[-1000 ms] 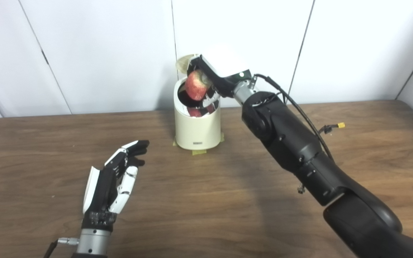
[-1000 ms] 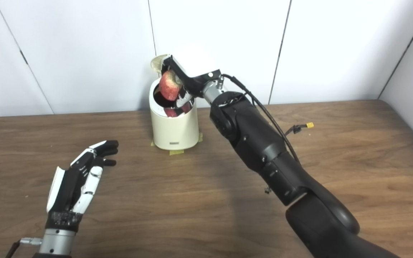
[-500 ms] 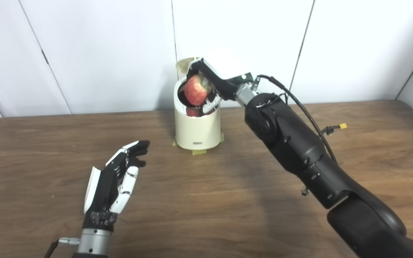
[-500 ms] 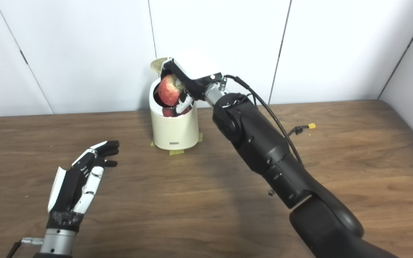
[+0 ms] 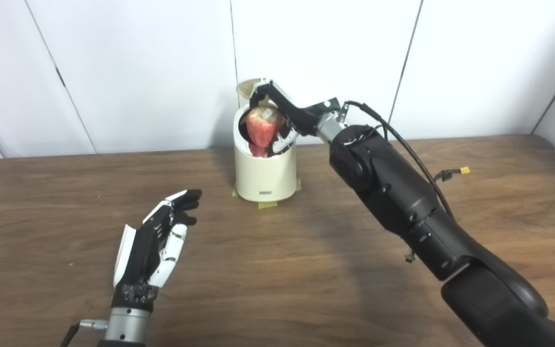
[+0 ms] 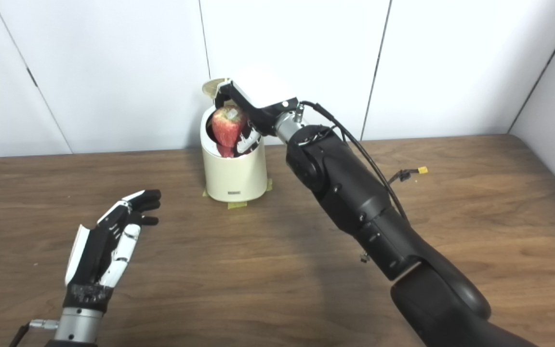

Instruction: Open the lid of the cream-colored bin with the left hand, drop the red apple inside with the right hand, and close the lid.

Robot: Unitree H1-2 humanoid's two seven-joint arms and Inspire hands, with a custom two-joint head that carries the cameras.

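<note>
The cream-colored bin (image 5: 264, 176) stands at the back of the table with its lid (image 5: 244, 87) tipped up behind the mouth. The red apple (image 5: 261, 125) sits upright in the mouth, half below the rim, pale top facing up. My right hand (image 5: 289, 113) reaches over the bin from the right. One finger arches above the apple with a gap showing, and the others hang inside the rim beside it. My left hand (image 5: 154, 246) hovers open over the near-left of the table, palm turned right, far from the bin.
Yellow tape (image 5: 268, 204) marks the bin's base. A cable with a yellow connector (image 5: 458, 171) hangs off my right forearm above the table. White wall panels stand close behind the bin. Bare wooden table (image 5: 277, 270) lies between my two arms.
The apple has sunk from above the rim into the bin's mouth and turned upright. My right hand's fingers have hardly opened. The left hand has stayed put.
</note>
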